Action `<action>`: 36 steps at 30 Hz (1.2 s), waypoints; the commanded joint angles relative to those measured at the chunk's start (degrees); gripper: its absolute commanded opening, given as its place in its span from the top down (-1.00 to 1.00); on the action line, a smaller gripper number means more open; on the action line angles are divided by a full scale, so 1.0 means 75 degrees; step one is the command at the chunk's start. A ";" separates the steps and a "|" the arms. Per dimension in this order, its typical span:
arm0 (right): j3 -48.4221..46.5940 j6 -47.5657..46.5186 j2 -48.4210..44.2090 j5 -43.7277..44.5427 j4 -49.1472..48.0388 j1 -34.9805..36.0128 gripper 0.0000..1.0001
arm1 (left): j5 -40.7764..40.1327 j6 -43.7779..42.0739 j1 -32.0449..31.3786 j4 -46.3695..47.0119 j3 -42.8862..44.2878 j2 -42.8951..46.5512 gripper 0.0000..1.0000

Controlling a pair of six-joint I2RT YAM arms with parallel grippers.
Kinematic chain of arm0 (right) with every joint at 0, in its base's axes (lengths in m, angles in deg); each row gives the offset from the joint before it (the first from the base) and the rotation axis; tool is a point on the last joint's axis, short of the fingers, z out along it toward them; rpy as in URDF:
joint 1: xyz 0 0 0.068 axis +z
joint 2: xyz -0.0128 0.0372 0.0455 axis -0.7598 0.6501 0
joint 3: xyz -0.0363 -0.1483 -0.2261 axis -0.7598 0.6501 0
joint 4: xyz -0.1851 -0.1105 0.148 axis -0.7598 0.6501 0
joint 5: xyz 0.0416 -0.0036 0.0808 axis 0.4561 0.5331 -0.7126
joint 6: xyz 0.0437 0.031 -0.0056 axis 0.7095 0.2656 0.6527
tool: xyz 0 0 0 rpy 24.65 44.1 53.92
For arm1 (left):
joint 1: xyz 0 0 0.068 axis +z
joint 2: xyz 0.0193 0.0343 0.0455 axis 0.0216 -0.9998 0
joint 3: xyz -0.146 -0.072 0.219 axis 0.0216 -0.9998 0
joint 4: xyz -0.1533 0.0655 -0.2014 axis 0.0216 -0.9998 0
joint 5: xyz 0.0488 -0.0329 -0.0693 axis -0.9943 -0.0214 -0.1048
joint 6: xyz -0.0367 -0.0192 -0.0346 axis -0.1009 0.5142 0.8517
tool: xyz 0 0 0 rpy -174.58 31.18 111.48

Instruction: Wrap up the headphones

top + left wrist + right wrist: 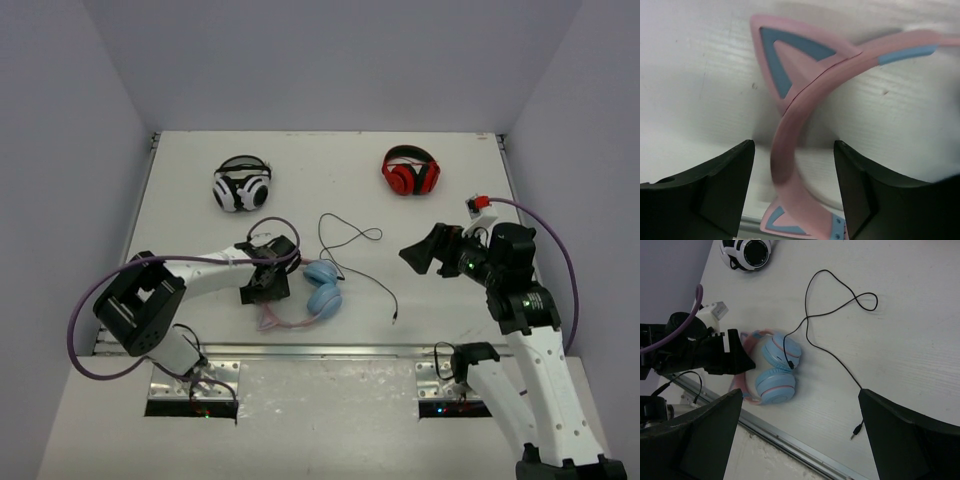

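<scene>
The headphones (pixel 322 288) lie near the table's front edge, with light blue earcups (pixel 775 371) folded together and the pink headband (pixel 799 107) with cat ears to their left. The thin black cable (pixel 345 240) runs from the cups in loose loops to its plug (pixel 396 319). My left gripper (pixel 266 288) is open and low over the headband, which passes between its fingers (pixel 720 187) without being clamped. My right gripper (pixel 422 253) is open and empty, raised to the right of the cable. The plug also shows in the right wrist view (pixel 856 430).
White-and-black headphones (pixel 242 185) lie at the back left and red-and-black headphones (pixel 411 172) at the back right. A metal rail (pixel 320 350) runs along the table's front edge just below the pink headphones.
</scene>
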 commanded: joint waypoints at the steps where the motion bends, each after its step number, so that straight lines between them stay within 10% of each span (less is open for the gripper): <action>1: -0.0072 -0.0156 -0.0075 -0.0028 -0.0314 0.0032 -0.98 | -0.0403 -0.0067 -0.0023 0.0178 0.0371 -0.0506 -0.25; 11: -0.0142 -0.0156 -0.0005 -0.0074 -0.0325 0.0032 -0.98 | -0.0509 0.0202 0.0000 0.0013 -0.0225 0.0370 0.27; 15: -0.0002 -0.0004 0.0042 -0.0238 -0.0536 0.0044 -0.98 | -0.0555 0.0202 0.0024 -0.0057 -0.0273 0.0629 0.99; 26: 0.2482 0.1276 0.0439 -0.3858 -0.6391 0.0230 -0.98 | -0.2512 -0.1222 -0.0035 -0.1791 0.1997 0.4178 0.99; 36: 0.0737 -0.2604 0.2792 -0.0602 -0.5878 0.3090 -0.98 | -0.2947 -0.2186 -0.0035 -0.2905 0.4916 0.4718 0.99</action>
